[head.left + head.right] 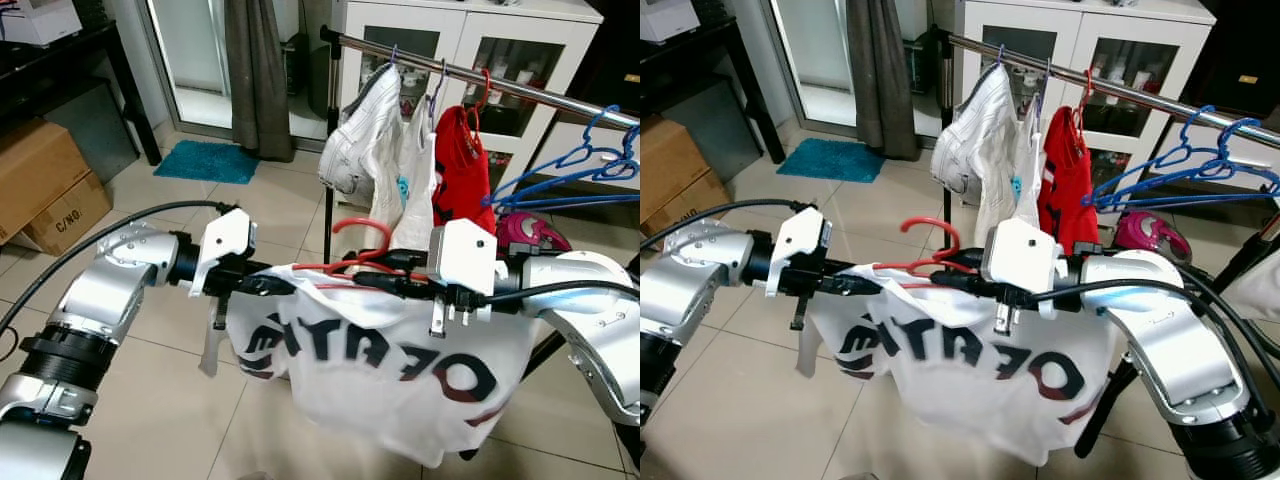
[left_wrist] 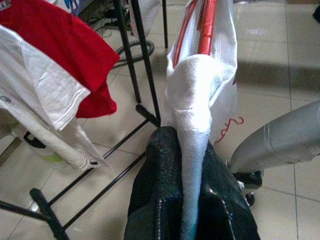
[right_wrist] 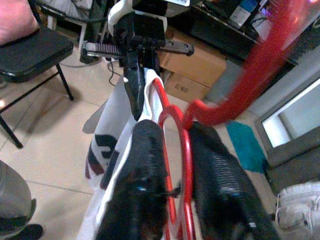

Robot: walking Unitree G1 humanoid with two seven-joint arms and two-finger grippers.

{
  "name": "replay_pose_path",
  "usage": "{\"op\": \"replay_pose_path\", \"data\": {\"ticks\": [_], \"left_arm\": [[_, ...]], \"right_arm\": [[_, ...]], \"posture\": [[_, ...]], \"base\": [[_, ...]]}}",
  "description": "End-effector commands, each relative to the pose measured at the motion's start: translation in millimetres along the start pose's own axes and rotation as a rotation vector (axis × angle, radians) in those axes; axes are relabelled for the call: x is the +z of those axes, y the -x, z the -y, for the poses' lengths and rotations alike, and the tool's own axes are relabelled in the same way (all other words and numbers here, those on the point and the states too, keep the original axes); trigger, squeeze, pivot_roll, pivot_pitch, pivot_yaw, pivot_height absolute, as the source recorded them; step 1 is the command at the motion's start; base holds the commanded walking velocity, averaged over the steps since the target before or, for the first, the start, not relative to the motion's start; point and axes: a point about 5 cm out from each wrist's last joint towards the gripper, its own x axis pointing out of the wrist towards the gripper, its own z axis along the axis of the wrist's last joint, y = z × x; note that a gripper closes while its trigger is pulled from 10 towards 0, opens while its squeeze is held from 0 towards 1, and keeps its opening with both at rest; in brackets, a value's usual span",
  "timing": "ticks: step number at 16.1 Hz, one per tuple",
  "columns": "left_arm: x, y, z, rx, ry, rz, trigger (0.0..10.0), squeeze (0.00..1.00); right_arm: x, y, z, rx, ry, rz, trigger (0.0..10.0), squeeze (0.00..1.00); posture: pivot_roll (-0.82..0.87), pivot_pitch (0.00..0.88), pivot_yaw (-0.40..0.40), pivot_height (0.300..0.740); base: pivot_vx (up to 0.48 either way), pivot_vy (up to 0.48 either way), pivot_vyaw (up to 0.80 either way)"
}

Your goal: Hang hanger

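**Shirt on its hanger, between both grippers, not yet on the rail**

We judge ourselves to be mid-carry: the garment is dressed on the hanger and the hanging itself is not yet done. Starting at our left, the left gripper (image 1: 262, 283) is closed on the shoulder of the white T-shirt (image 1: 390, 375), and in the left wrist view the cloth is pinched between the black fingers (image 2: 162, 200). The shirt sags between our two arms, dark lettering facing us. Its red hanger (image 1: 362, 243) runs under the collar, hook standing up above the fabric. Further right, the right gripper (image 1: 400, 270) is open around the hanger's red wire near the hook, as the right wrist view shows.

The next move, we think, calls for closing the right gripper, raising the hook above the metal rail (image 1: 560, 95) and lowering it into the free stretch between the red top (image 1: 462, 165) and the blue hangers (image 1: 585, 170), then letting go with both grippers.

The floor (image 1: 140, 400) is pale tile. At far left are cardboard boxes (image 1: 45, 185) under a black table, then a teal mat (image 1: 205, 160) by a curtain, white clothes (image 1: 365, 145) on the rail, and a white cabinet (image 1: 480, 45) behind.
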Motion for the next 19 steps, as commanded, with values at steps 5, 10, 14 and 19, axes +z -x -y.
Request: {"op": "replay_pose_path", "data": {"ticks": [5,10,14,19], "left_arm": [[-1,6.2,0.8,0.057,0.018,0.028,0.0,0.00],[1,2.5,7.2,0.002,-0.018,-0.003,0.0,0.00],[1,2.3,9.3,-0.023,-0.037,-0.025,0.0,0.00],[2,0.4,14.1,-0.067,-0.087,-0.070,0.0,0.00]], "right_arm": [[7,12.8,18.2,-0.092,0.020,0.039,10.0,1.00],[5,4.8,13.9,-0.049,0.014,0.023,10.0,1.00],[6,3.9,10.3,0.049,-0.019,0.022,10.0,0.00],[1,1.2,7.4,0.112,-0.056,0.013,0.0,0.00]], "posture": [[0.03,0.000,0.035,0.740],[0.03,0.000,0.035,0.740],[0.03,0.000,0.031,0.740],[0.03,0.000,0.026,0.740]], "base": [[0.000,0.000,0.00],[0.000,0.000,0.00],[0.000,0.000,0.00],[0.000,0.000,0.00]]}}
